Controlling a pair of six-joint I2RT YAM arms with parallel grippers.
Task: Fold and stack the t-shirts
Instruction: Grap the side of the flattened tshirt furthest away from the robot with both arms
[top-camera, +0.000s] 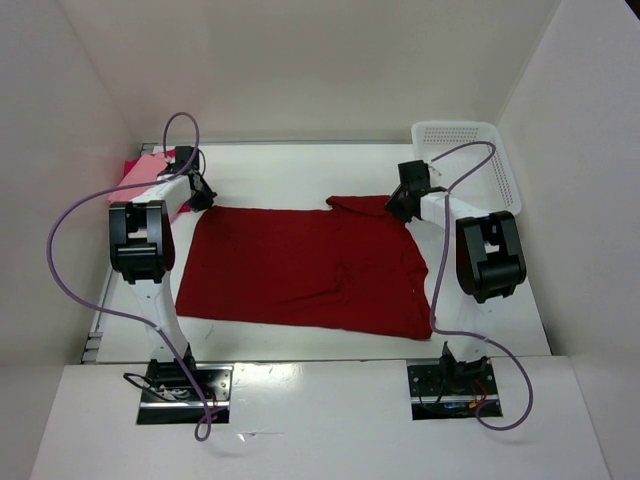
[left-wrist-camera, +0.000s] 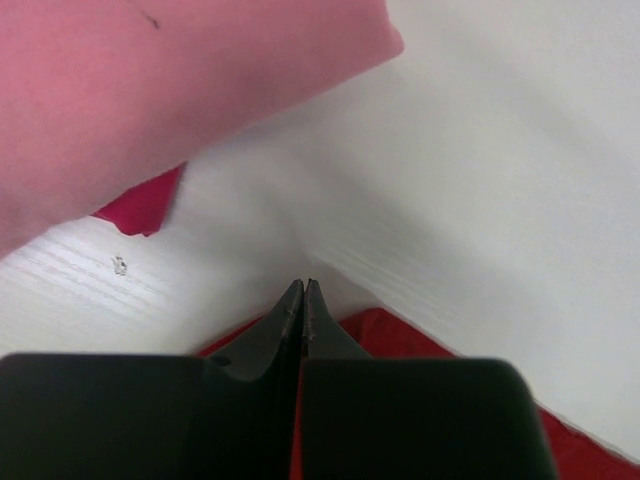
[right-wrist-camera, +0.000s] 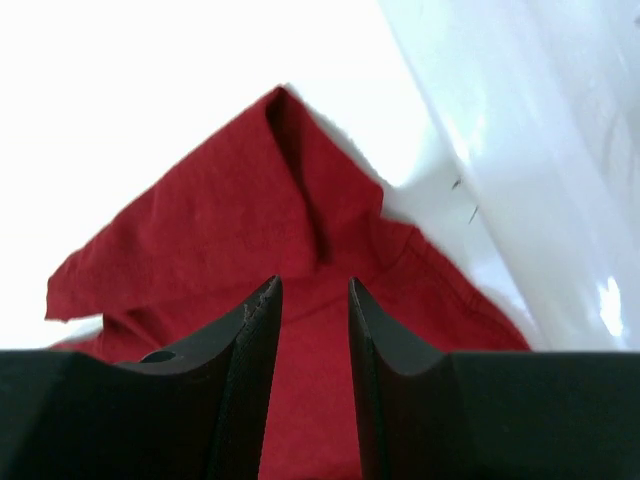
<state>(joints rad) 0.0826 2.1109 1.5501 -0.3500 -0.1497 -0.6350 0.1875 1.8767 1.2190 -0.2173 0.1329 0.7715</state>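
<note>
You're facing a dark red cloth t-shirt (top-camera: 300, 270) lying L–R: left gripper (left-wrist-camera: 303, 285) is clenching shut at far-left corner (pinch unclear), right gripper (right-wrist-camera: 315, 285) is gaping over far-right sleeve.

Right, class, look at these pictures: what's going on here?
Two robot arms are working on a dark red t-shirt spread flat on the table. The left gripper is shut at its far left corner; whether it pinches cloth is unclear. The right gripper is open over the rumpled far right corner. A light pink t-shirt lies over a magenta t-shirt far left; a white basket sits far right.
</note>
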